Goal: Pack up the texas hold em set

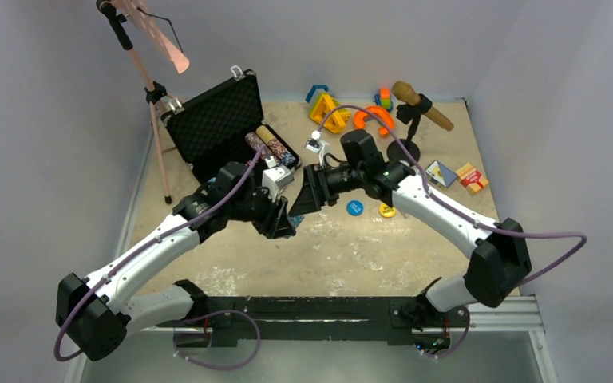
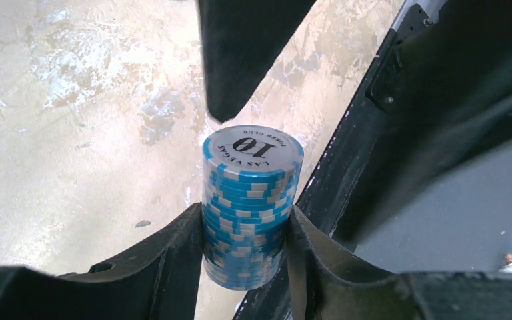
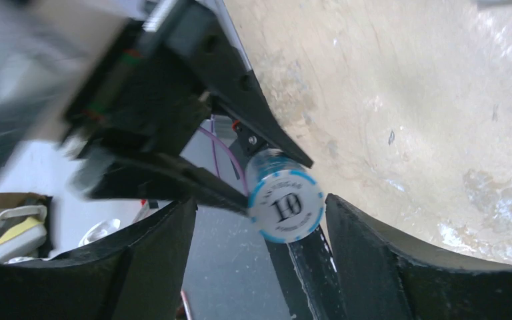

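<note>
A stack of blue-and-white poker chips [image 2: 252, 207], its top chip marked 10, is clamped sideways between the two fingers of the left end effector [image 2: 247, 223]. It appears to be raised clear of the bench [image 2: 73, 100].

The right end effector [image 3: 260, 207] faces the stack's printed end. Its fingers are spread to either side with a gap showing, so it is released and grips nothing (the two arms meet nose to nose here).

Behind and to the left of the left end effector, the black briefcase [image 1: 215, 120] lies open. Two rows of chips [image 1: 271, 145] are already in its tray.

Just to the right of the right end effector, a blue disc [image 1: 354, 207] and a yellow disc [image 1: 386, 211] sit side by side on the bench. Farther right are two small boxes, probably the card decks [image 1: 440, 173].

Beyond both end effectors, along the back wall, are plastic toy shapes [image 1: 331, 112] and a microphone [image 1: 419, 104]. Neither belongs to the set.

Judging by this, packing is partly done. Some chips are stowed and one stack is in hand. The discs and decks have yet to go in, and the lid has yet to be closed and latched.
</note>
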Robot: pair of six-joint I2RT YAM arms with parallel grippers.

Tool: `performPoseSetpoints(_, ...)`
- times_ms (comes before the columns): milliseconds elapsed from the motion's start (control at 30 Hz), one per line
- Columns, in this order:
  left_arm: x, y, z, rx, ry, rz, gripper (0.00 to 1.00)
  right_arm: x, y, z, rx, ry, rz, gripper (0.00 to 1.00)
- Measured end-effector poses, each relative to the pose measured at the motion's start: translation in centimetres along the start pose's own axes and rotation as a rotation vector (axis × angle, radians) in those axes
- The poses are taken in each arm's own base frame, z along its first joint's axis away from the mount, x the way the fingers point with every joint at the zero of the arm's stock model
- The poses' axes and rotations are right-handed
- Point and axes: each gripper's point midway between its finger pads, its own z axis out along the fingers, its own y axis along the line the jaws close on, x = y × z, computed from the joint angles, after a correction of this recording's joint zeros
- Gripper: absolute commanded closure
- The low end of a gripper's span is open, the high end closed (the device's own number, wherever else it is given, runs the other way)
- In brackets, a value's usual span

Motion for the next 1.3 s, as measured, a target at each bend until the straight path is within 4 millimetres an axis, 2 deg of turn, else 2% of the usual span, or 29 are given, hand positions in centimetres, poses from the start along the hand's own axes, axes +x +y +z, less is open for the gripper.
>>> performPoseSetpoints(133, -0.2, 0.4, -0.1, -0.016, -0.008, -0.013, 1.0, -1.8, 1.2, -2.6, 0.003, -0.1, -0.051, 0.16)
performPoseSetpoints(233, -0.6, 1.5, -0.6, -0.053, -0.03, -0.053, 1.0, -3.5, 0.6, -5.7, 0.049, -0.218, -0.065, 0.16)
performPoseSetpoints(300, -1.2, 3.3, -1.2, -0.111, -0.062, -0.117, 1.0, -4.2, -0.3, -7.4, 0.098, -0.291, -0.059, 0.16)
performPoseSetpoints(367, -1.9, 6.2, -2.3, -0.208, -0.111, -0.204, 1.0, -4.5, -1.2, -8.8, 0.148, -0.349, -0.05, 0.16)
performPoseSetpoints(533, -2.2, 15.0, -6.7, -0.497, -0.259, -0.507, 1.0, -4.1, -1.9, -9.5, 0.2, -0.391, -0.047, 0.16)
performPoseSetpoints(700, 0.1, 21.5, -10.1, -0.717, -0.332, -0.757, 1.0, -3.4, -2.6, -10.0, 0.236, -0.414, -0.053, 0.17)
performPoseSetpoints(867, 2.6, 25.9, -11.0, -0.882, -0.316, -0.891, 1.0, -2.5, -2.6, -10.7, 0.247, -0.434, -0.081, 0.17)
performPoseSetpoints(1000, 3.5, 29.3, -11.3, -0.982, -0.308, -0.963, 1.0, -2.1, -2.1, -11.5, 0.249, -0.457, -0.115, 0.17)
performPoseSetpoints(1133, 3.3, 31.9, -12.0, -1.05, -0.335, -0.998, 1.0, -1.6, -1.5, -12.4, 0.255, -0.484, -0.154, 0.16)
performPoseSetpoints(1300, 1.7, 33.9, -12.4, -1.068, -0.391, -0.994, 1.0, -1.4, -1.4, -13.1, 0.275, -0.507, -0.171, 0.16)
